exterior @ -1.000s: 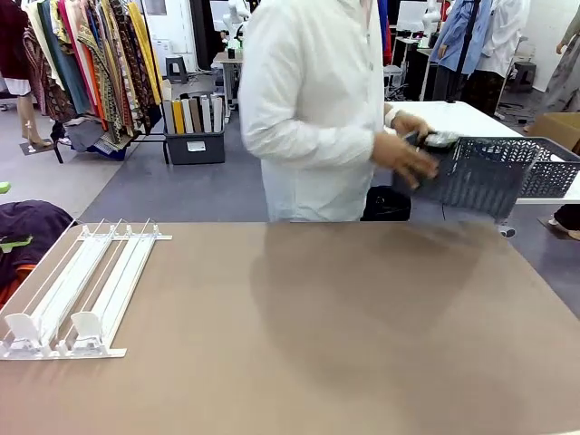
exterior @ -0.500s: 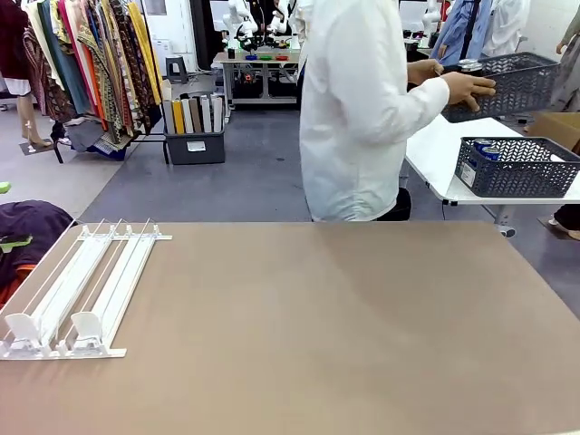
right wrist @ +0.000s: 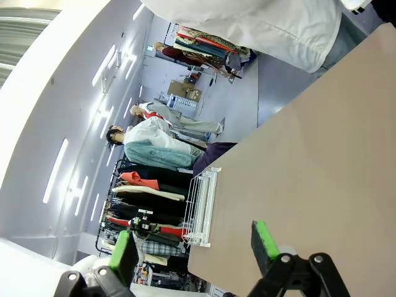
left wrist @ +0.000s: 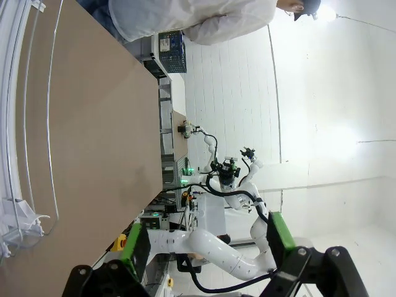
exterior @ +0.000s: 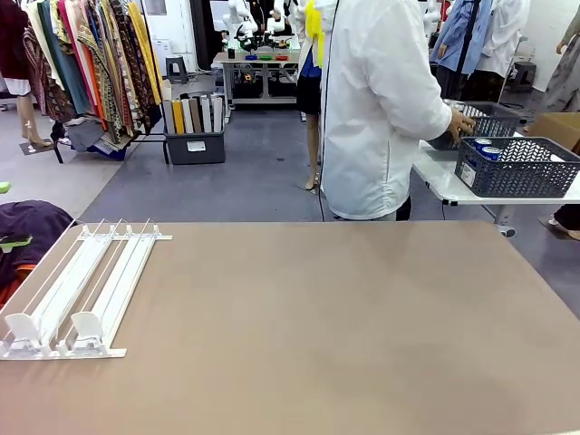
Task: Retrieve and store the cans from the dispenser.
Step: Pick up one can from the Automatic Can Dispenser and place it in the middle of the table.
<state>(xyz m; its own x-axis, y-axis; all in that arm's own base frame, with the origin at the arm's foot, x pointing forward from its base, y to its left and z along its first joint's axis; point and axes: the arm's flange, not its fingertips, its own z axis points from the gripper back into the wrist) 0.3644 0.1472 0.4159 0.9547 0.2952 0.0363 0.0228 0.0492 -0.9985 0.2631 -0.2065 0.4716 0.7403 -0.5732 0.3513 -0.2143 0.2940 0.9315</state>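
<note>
The flat white wire-and-plastic sloped dispenser (exterior: pixel 77 290) is lying at the left end of the brown table (exterior: pixel 344 335) in the front view, its parallel lanes running back from two white end stoppers at the near edge, and no cans are sitting in the lanes. A person in a white long-sleeved shirt (exterior: pixel 381 109) is standing beyond the far edge of the table, turned toward a white side table at the right, where a hand (exterior: pixel 459 122) is reaching at one dark grey plastic lattice basket (exterior: pixel 485 118) behind a second dark grey lattice basket (exterior: pixel 518 168); blue-and-white cans with silver tops (exterior: pixel 482 149) are showing inside the nearer basket. In the left wrist view the left gripper (left wrist: pixel 204 241) is hanging with its green-padded fingers spread wide and holding nothing, the dispenser's white rails (left wrist: pixel 15 124) lying along the picture's left edge. In the right wrist view the right gripper (right wrist: pixel 193 247) is likewise standing with its fingers apart and empty above the brown tabletop, the white rack (right wrist: pixel 201 207) being visible farther off.
</note>
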